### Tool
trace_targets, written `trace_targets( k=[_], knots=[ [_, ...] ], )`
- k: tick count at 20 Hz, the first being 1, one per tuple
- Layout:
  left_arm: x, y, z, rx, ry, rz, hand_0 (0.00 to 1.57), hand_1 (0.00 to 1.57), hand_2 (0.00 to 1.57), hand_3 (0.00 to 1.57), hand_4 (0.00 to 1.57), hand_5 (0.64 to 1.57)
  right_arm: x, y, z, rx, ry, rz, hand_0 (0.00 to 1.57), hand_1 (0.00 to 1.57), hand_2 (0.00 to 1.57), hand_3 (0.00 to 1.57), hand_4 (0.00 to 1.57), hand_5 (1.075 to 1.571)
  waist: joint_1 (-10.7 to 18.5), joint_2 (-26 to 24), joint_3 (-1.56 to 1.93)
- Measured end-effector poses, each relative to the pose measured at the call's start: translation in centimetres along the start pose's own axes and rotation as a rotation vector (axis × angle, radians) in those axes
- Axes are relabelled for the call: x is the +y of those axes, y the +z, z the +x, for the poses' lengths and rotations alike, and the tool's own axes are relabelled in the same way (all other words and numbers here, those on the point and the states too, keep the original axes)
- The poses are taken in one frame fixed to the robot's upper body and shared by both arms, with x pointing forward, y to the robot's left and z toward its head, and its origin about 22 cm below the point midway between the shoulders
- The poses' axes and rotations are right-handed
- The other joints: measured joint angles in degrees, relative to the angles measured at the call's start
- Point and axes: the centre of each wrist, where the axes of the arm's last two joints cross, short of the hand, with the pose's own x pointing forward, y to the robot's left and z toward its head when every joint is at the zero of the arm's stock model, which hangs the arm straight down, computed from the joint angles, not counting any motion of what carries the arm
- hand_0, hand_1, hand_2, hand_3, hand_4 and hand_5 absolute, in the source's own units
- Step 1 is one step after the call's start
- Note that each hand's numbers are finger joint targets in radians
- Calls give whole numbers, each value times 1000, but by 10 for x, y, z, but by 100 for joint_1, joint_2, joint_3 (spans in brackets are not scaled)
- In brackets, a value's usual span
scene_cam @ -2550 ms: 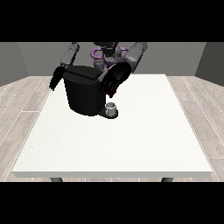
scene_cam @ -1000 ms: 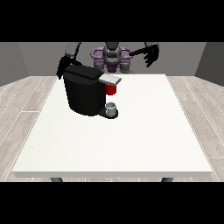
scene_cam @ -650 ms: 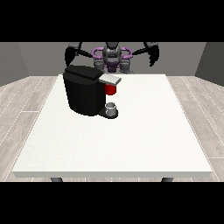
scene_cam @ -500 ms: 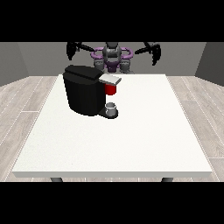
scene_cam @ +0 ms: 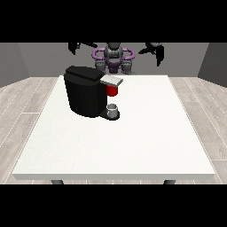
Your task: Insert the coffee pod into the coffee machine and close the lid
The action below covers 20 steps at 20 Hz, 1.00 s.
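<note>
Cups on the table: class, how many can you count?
1. A small grey cup stands on the coffee machine's base, below the red part. Others may hide behind the machine.

Lid (scene_cam: 111, 80) of coffee machine (scene_cam: 86, 93) now down, no longer raised. Both hands off the machine, lifted high and spread wide: view's left (scene_cam: 74, 46), view's right (scene_cam: 157, 51).

The boxy coffee machine (scene_cam: 85, 95) is matte black, with a silver-grey lid (scene_cam: 111, 80) over a bright red brew head (scene_cam: 112, 90). A small grey cup (scene_cam: 113, 108) sits on its base. The broad table (scene_cam: 133, 137) is plain white. Both hands (scene_cam: 156, 49) (scene_cam: 77, 45) are black.
</note>
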Motion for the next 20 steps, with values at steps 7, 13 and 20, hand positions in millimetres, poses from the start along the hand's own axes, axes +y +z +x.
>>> trace_targets(
  k=[7,13,20],
  knots=[
    [-7,4,20,-69,-21,-3,0,0,0,0,342,1571,-8,-26,22,12,-88,-19,0,0,0,0,92,1571,230,464,0],
    [-5,12,38,-125,-32,4,0,0,0,0,371,1571,-12,-42,31,26,-160,-21,0,0,0,0,65,1571,303,830,0],
    [6,29,53,-171,-43,39,0,0,0,0,374,1571,8,-52,38,25,-145,32,0,0,0,0,0,1571,218,1151,0]
  ],
)
